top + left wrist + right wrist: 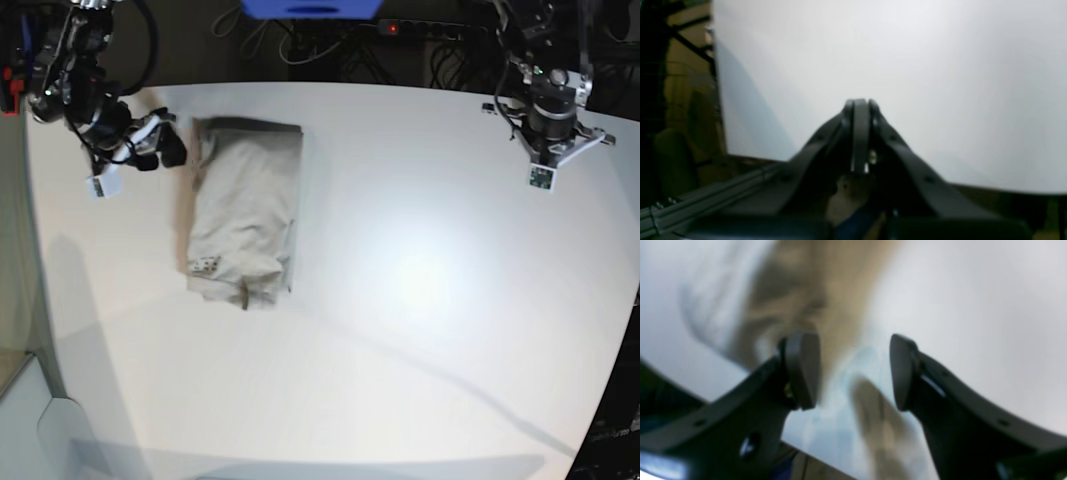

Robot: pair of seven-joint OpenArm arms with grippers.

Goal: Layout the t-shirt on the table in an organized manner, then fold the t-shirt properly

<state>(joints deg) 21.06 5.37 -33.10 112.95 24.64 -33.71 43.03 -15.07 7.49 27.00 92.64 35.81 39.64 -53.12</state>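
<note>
On the counter [400, 330], left-of-centre in the base view, the t-shirt [245, 215] is lying folded into a narrow strip. Just beside its far corner, the right tool [853, 371] is hovering with fingers apart, holding nothing. Well apart, the left tool [860, 106] is sitting pressed together, empty.

The right gripper [855, 371] holds its dark jaws apart, nothing between them. Beyond them, blurred beige t-shirt [806, 290] cloth lies on the white surface [973, 306].
</note>
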